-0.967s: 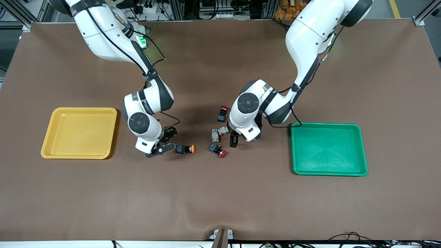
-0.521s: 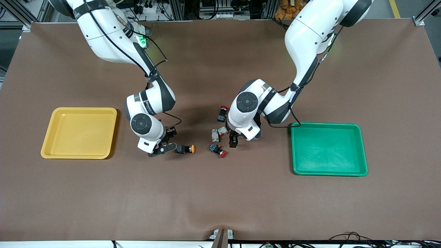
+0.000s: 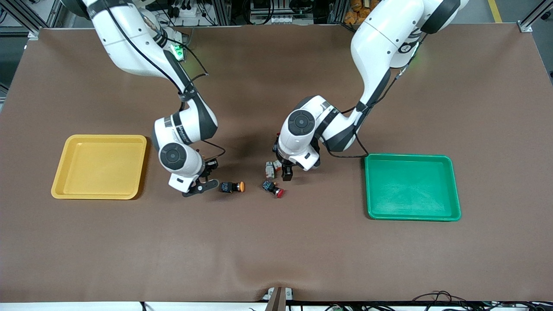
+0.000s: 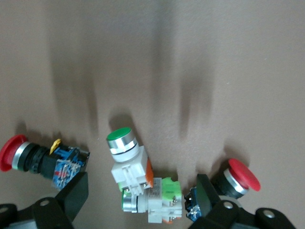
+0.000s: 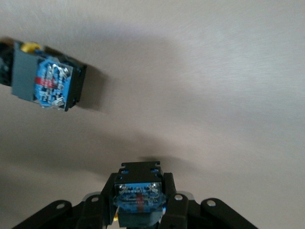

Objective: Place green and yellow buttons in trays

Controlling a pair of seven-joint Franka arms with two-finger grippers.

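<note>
My right gripper (image 3: 202, 184) (image 5: 140, 193) is shut on a black-bodied button (image 5: 139, 191) with a sliver of yellow at its cap end, low over the table beside the yellow tray (image 3: 103, 138). A second yellow button (image 3: 232, 187) (image 5: 47, 83) lies just past its fingertips toward the left arm's end. Two green buttons (image 3: 272, 168) with whitish bodies lie touching each other: one (image 4: 126, 152) cap up, one (image 4: 152, 202) on its side. My left gripper (image 3: 286, 172) (image 4: 138, 200) hangs open over them, its fingers (image 4: 71, 195) astride the pair. The green tray (image 3: 408, 157) holds nothing.
One red-capped black button (image 3: 273, 188) (image 4: 33, 160) lies nearer the front camera than the green pair. A second red-capped button (image 4: 236, 176) lies right beside the other left finger. Both trays sit at the table's two ends.
My right gripper has shut on a black-bodied button and drawn slightly toward the yellow tray. My left gripper has shifted toward the right arm's end, over the green pair.
</note>
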